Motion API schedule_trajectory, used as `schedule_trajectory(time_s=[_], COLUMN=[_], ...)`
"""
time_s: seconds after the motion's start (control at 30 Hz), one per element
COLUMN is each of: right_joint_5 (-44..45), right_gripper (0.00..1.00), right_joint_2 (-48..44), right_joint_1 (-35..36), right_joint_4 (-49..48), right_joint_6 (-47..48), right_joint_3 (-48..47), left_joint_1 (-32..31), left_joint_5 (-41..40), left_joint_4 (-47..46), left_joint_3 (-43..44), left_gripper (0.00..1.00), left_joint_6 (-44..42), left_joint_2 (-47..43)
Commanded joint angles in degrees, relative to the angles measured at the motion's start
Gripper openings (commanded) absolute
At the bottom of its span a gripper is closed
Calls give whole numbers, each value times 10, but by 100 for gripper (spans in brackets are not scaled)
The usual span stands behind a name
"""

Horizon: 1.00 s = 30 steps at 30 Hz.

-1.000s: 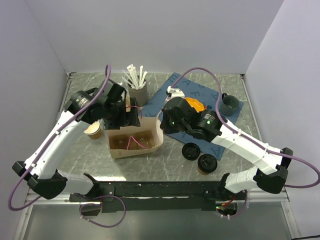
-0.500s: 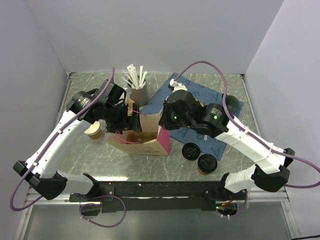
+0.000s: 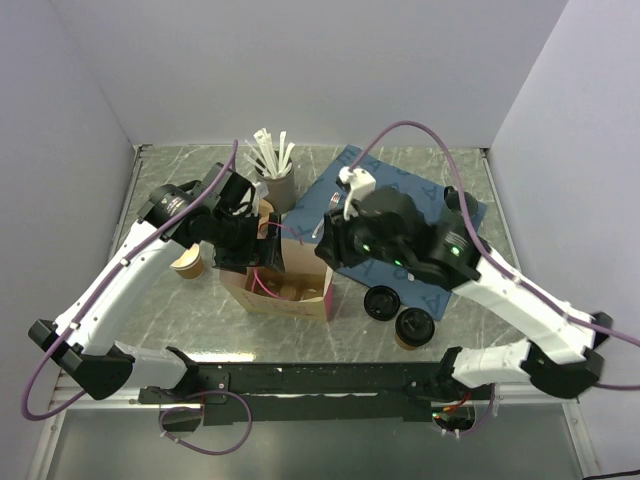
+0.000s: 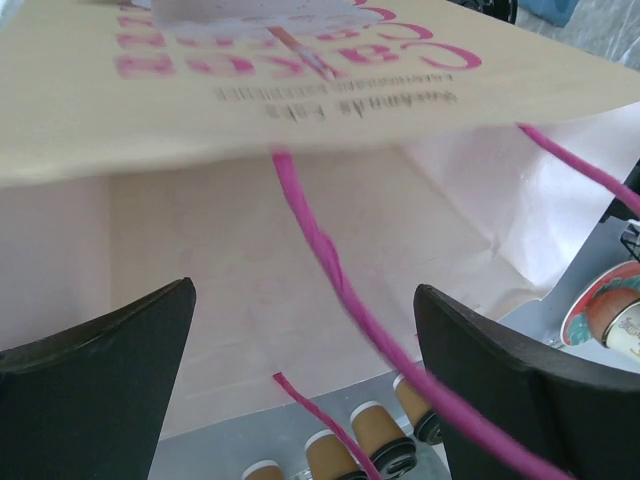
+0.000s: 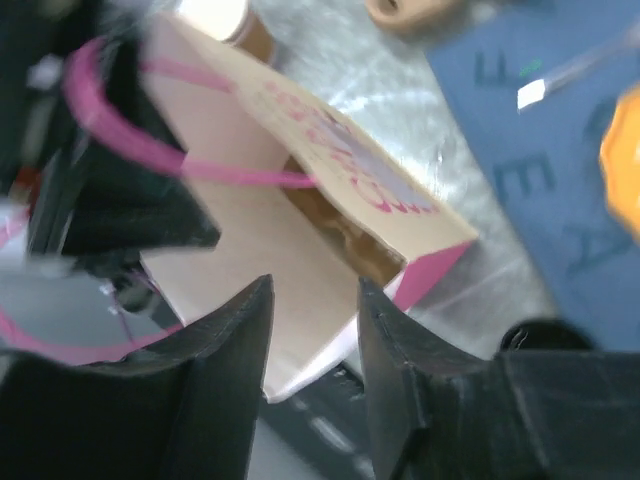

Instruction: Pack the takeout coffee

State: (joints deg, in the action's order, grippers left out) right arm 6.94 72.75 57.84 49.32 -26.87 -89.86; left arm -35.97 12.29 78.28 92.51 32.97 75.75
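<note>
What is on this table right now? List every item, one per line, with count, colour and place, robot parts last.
paper bag: one, kraft-brown with pink sides and pink handles, table centre, open, between the arms
takeout coffee: one, brown cup with black lid, near right of the table
loose lid: one, black, just left of the takeout coffee
lidless cup: one, brown, left of the bag
holder: one, grey, filled with white sticks, behind the bag
mat: one, blue, right rear
round container: one, dark, on the mat's right side
left end effector: one, black, open, at the bag's mouth
right end effector: one, black, open, over the bag
</note>
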Motion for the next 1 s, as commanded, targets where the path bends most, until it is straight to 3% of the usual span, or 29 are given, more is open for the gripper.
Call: schedule_trajectory(time_s=[0.0, 0.13, 0.3, 0.6, 0.7, 0.83, 0.97], right_joint_5=[-48, -147, -279, -338, -309, -268, -229], right_gripper=[50, 49, 53, 54, 47, 17, 6], right_joint_2=[-92, -102, -68, -17, 2, 16, 20], right_joint_1=[-8, -42, -71, -72, -72, -71, -71], right_joint_4=[-176, -253, -271, -309, -298, -312, -317], right_joint_6=[200, 316, 357, 384, 388, 371, 357], right_joint_3=[78, 103, 96, 88, 77, 65, 60], left_joint_1=[0, 0, 0, 0, 0, 0, 0], left_joint_5=[16, 20, 20, 19, 19, 19, 23], left_joint_4=[6, 6, 6, 6, 6, 6, 6], left_joint_3=[0, 0, -8, -5, -5, -16, -35], left_gripper=[97, 97, 97, 97, 97, 97, 97], left_joint_6=[-16, -17, -17, -16, -16, -19, -23], left_joint_2=[-15, -16, -21, -17, -17, -23, -31])
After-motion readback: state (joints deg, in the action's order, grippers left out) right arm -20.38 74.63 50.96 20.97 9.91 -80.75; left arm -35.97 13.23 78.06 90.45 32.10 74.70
